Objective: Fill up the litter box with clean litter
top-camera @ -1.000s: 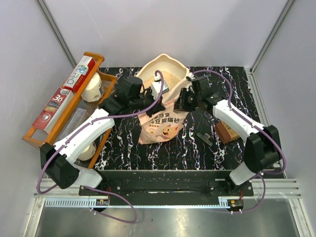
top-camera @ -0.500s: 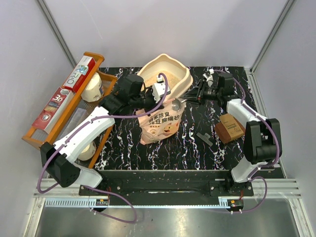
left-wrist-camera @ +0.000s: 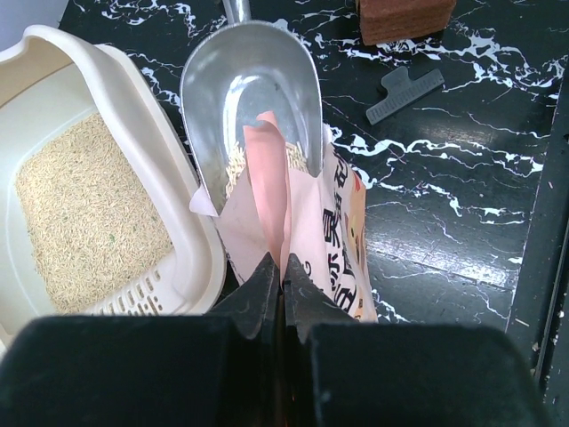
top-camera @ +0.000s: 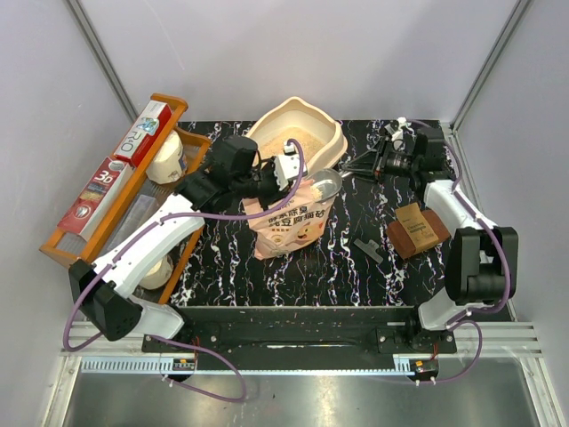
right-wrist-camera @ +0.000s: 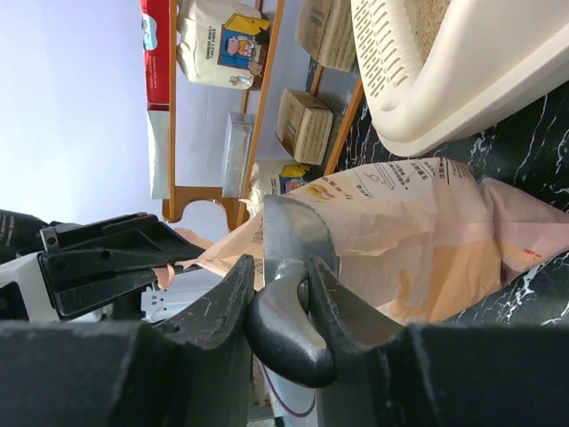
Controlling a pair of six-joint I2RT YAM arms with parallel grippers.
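Observation:
The cream litter box (top-camera: 331, 135) stands at the back centre with clean litter (top-camera: 293, 138) on its floor; both show in the left wrist view, box (left-wrist-camera: 182, 191) and litter (left-wrist-camera: 84, 209). The pink bag (top-camera: 289, 218) stands just in front of it. My left gripper (top-camera: 283, 171) is shut on the bag's top edge (left-wrist-camera: 267, 178). My right gripper (top-camera: 375, 165) is shut on the silver handle (right-wrist-camera: 289, 320) of a metal scoop (top-camera: 325, 185). The scoop's bowl (left-wrist-camera: 253, 89) lies at the bag's mouth with a few granules in it.
An orange wooden rack (top-camera: 116, 187) with boxes and packets lines the left side. A brown block (top-camera: 416, 229) and a black clip (top-camera: 366, 248) lie on the marbled table at the right. Grey walls close the back and sides.
My right arm has drawn back to the right, with the scoop at the bag's mouth. My left gripper has kept its hold on the bag.

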